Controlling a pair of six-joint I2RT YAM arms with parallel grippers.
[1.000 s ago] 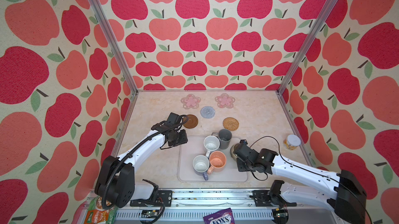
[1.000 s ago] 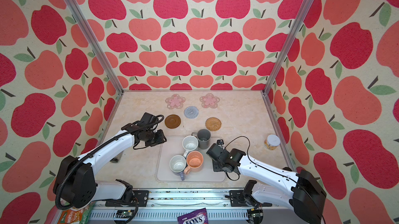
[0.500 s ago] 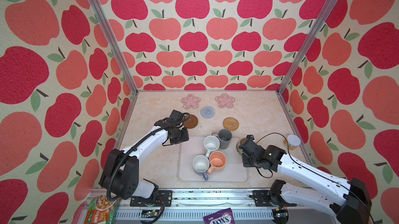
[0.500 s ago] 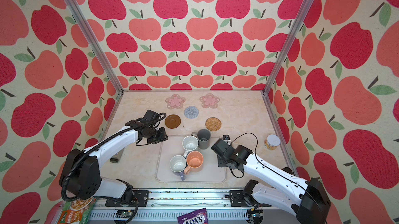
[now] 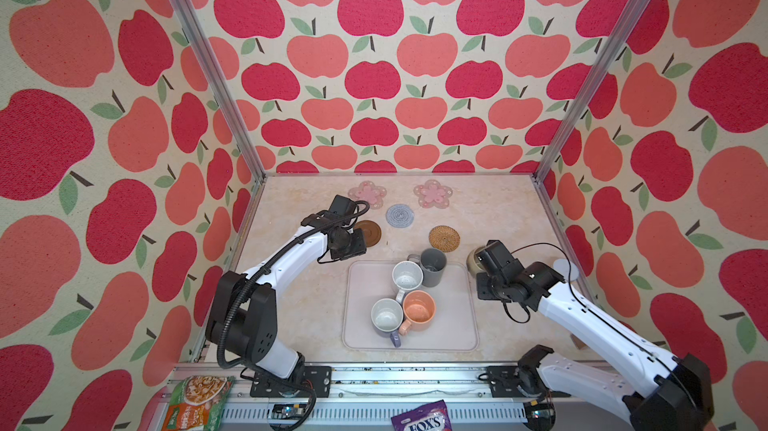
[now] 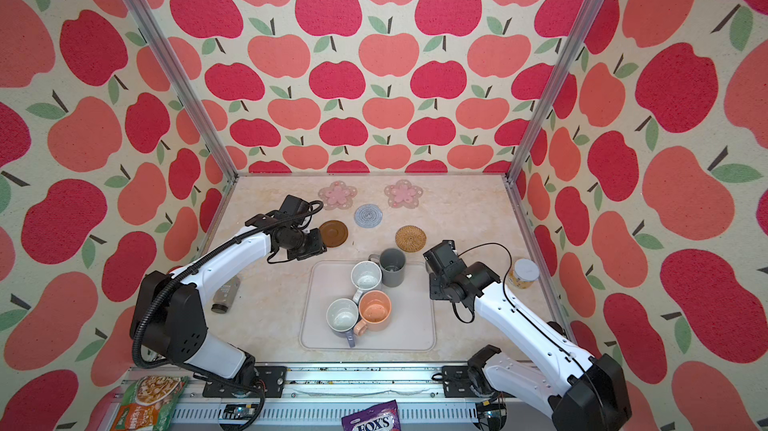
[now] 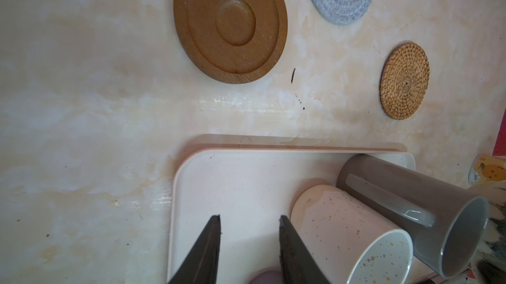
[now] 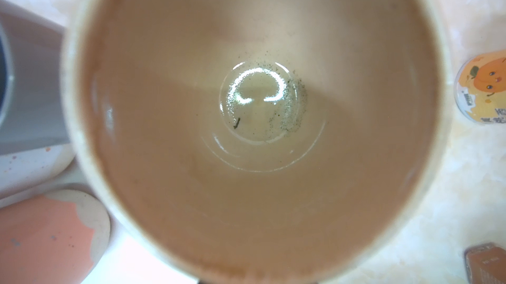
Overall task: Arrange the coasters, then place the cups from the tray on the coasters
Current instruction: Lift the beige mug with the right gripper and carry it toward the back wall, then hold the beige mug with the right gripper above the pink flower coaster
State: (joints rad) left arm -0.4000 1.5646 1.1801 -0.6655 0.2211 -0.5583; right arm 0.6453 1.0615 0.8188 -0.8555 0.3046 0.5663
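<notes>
Five coasters lie at the back in both top views: two pink flowers, a blue-grey round, a dark brown disc and a rattan round. The tray holds the dark grey, white, lavender and peach cups. My right gripper is shut on the beige-olive cup, just off the tray's far right corner. That cup's inside fills the right wrist view and hides the fingers. My left gripper is open and empty above the tray's far left corner.
A white-lidded jar stands by the right wall, close to my right arm. A small bottle lies near the left wall. Snack packs sit on the front rail. Apple-patterned walls close in three sides.
My right gripper has carried the beige-olive cup rightward and towards the back, off the tray. My left gripper has shifted slightly back and to the right, staying open.
</notes>
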